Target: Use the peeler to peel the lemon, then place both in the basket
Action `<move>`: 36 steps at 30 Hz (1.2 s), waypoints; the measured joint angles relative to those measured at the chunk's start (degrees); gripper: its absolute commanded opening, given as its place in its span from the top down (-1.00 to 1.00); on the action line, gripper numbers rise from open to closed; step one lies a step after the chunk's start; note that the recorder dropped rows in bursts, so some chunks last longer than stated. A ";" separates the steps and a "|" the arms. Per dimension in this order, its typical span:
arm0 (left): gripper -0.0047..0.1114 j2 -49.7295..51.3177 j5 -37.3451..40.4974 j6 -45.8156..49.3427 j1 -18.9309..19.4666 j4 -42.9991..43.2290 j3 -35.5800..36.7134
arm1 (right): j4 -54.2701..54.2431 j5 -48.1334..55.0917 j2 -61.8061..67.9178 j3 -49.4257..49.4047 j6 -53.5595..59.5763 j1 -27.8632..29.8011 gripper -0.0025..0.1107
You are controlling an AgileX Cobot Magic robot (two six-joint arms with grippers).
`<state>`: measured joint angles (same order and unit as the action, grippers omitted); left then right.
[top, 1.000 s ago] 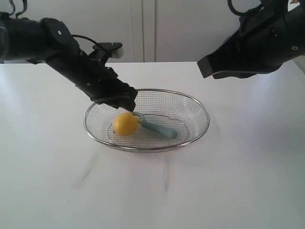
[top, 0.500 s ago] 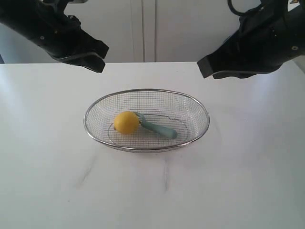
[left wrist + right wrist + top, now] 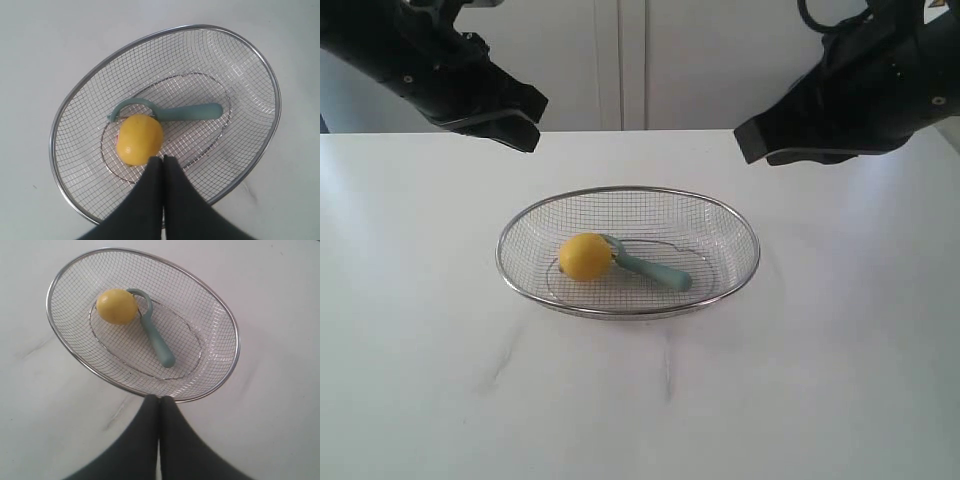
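Right now the lemon (image 3: 585, 257) lies inside the basket (image 3: 628, 314), on the mesh floor a little left of its middle. It is small, round and smooth, an even bright yellow over all the skin that shows, with a faint pale dimple at one end in the left wrist view. The peeler (image 3: 655, 269) lies in the basket too, just to the right of the fruit. Its slim, pale teal handle runs off to the right and slightly toward the near side, and its curved head arcs around the far right side of the lemon, touching it or very nearly so. The blade itself is too small to make out.

The basket is a wide, shallow oval of fine silver wire mesh with a thick, shiny rim and an oval wire ring set into its floor. It sits at the middle of the plain white table (image 3: 820, 390).

Both arms hang above the table, well apart from the basket. The left gripper (image 3: 162, 161) is at the far left, its dark fingers pressed together and grasping nothing. The right gripper (image 3: 160, 400) is at the far right, likewise clenched tight with nothing between its fingers.

By count: one lemon, one peeler, one basket, two grippers.
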<state>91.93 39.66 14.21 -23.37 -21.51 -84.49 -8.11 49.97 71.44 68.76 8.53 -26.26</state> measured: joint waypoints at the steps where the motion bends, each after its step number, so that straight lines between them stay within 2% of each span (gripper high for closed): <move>1: 0.92 0.00 0.00 0.00 0.00 0.00 0.00 | 0.00 0.00 0.00 0.00 -0.18 0.00 0.96; 15: 0.92 -1.95 0.00 0.00 0.00 0.14 0.00 | 0.00 0.00 0.00 0.00 -0.41 0.00 0.96; 25: 0.92 -17.01 -0.10 0.34 0.00 0.37 0.00 | 0.00 0.00 0.00 0.00 -0.41 0.00 0.96; 29: 0.92 -23.22 -2.56 3.00 0.00 2.45 0.48 | 0.00 0.00 0.00 0.00 -0.47 0.00 0.96; 32: 0.92 -28.05 -7.58 6.03 0.00 3.09 4.42 | 0.00 0.00 0.00 0.00 -0.58 0.00 0.96; 36: 0.92 -35.32 -14.47 8.10 0.91 2.45 14.21 | 0.00 0.00 0.00 0.00 -0.58 0.00 0.96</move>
<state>56.61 25.19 22.31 -22.47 -19.06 -70.28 -8.11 49.97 71.44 68.76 7.95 -26.26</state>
